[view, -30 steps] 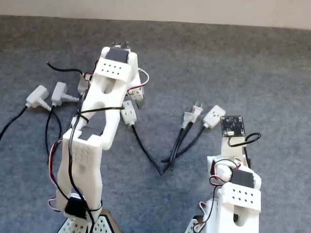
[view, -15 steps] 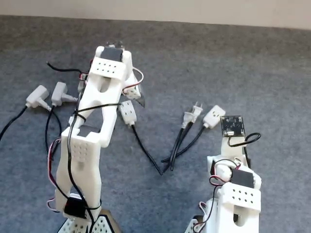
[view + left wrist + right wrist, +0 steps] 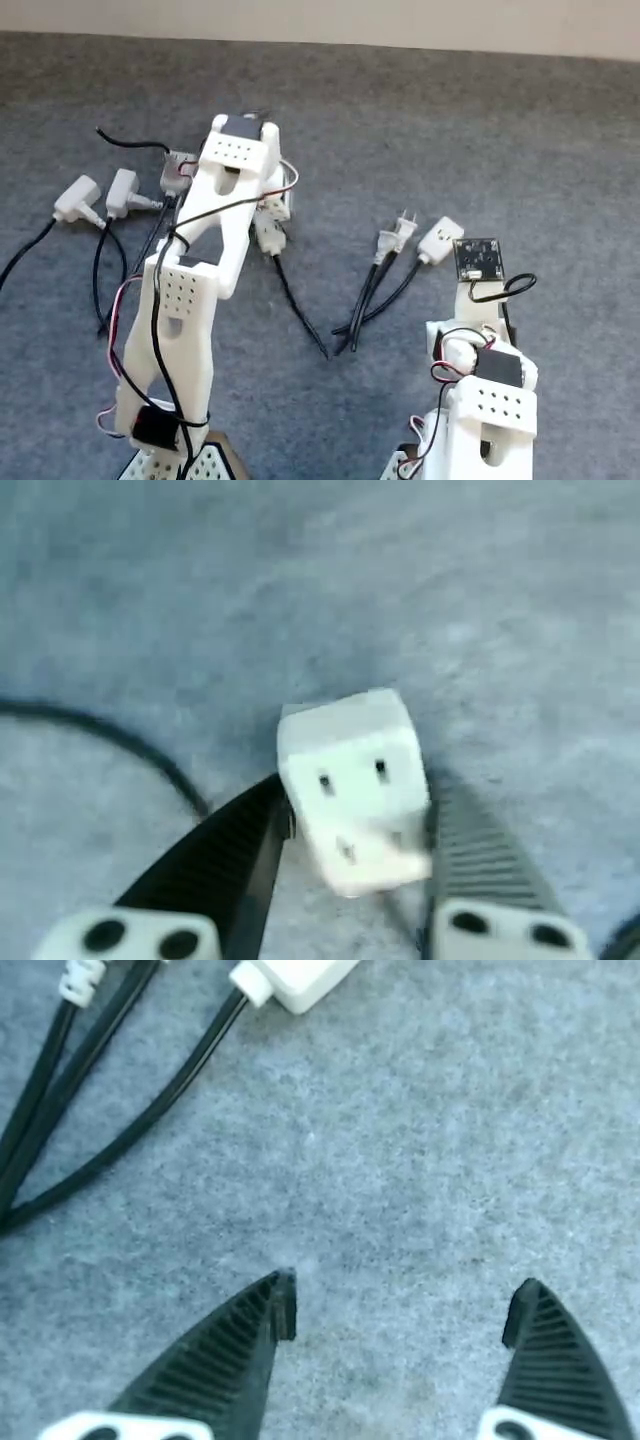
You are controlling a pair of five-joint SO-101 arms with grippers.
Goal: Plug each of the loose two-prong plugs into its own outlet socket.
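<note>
A white outlet socket (image 3: 352,780) sits between the black fingers of my left gripper (image 3: 358,815), which is closing on it, with the slotted face turned toward the camera. From above, this socket (image 3: 268,232) lies under the left arm's tip, and its black cord trails toward the front. Two loose two-prong plugs (image 3: 394,236) lie side by side mid-table. Beside them is another white socket (image 3: 439,240), which also shows at the far edge as the white socket (image 3: 296,980) in the right wrist view. My right gripper (image 3: 400,1300) hangs open over bare carpet just short of it.
Two more white outlet bodies (image 3: 98,196) with cords lie at the far left. Black cords (image 3: 362,300) run from the plugs toward the table's middle. The right arm (image 3: 484,380) stands at the front right. Grey carpet (image 3: 500,130) covers the table.
The left arm shifted over the socket and its fingers are closing in on it. The socket still lies slotted face up. The right arm has not moved.
</note>
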